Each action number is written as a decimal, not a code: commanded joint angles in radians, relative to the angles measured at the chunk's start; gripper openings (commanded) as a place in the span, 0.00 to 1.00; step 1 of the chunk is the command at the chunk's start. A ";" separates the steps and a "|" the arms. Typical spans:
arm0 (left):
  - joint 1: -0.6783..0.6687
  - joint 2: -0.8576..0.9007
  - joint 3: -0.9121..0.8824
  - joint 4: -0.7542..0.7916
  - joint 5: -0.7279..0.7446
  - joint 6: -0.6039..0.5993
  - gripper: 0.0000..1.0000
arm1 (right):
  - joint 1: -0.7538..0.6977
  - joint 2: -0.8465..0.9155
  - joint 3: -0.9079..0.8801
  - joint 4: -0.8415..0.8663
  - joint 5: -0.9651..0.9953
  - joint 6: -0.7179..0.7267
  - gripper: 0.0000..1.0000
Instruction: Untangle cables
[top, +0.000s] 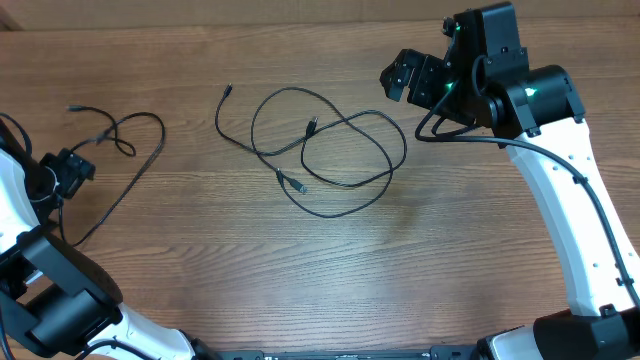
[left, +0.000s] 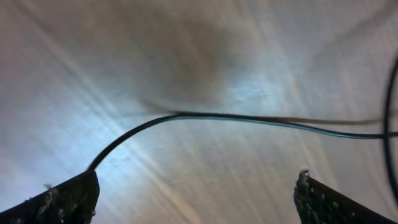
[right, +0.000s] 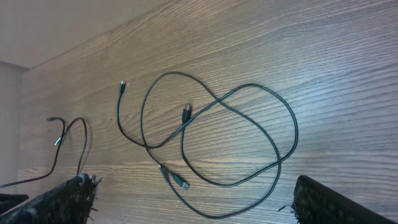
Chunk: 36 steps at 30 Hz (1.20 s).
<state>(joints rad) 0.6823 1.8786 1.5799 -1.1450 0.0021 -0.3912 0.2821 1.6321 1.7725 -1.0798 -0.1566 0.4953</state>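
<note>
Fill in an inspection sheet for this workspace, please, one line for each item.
Surface: wooden table, brown grain.
Job's things: tangled cables looped mid-table; single cable apart, at left.
Clutter: nothing seen.
End effectors: left end effector open over the single cable; right end effector open, beside the tangle.
Cables: black wire along the right arm.
Surroundings: pale area past the table edge, unclear.

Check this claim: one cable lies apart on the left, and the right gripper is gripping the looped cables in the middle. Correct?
No. The right gripper grips nothing: the right wrist view shows its fingers apart, the looped cables lying free on the table. One cable does lie apart on the left.
</note>
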 joint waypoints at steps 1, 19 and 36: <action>-0.001 -0.008 -0.006 -0.030 -0.048 -0.007 1.00 | 0.006 0.001 -0.006 0.009 -0.065 -0.064 1.00; 0.000 -0.009 0.101 -0.362 0.654 0.441 1.00 | 0.201 0.200 -0.006 0.210 -0.570 -0.563 0.98; 0.192 -0.011 0.253 0.017 0.959 0.104 1.00 | 0.280 0.225 -0.006 0.286 -0.519 -0.438 0.98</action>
<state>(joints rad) 0.8604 1.8786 1.8091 -1.1690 0.7994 -0.2070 0.5625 1.8637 1.7699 -0.7845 -0.6968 0.0402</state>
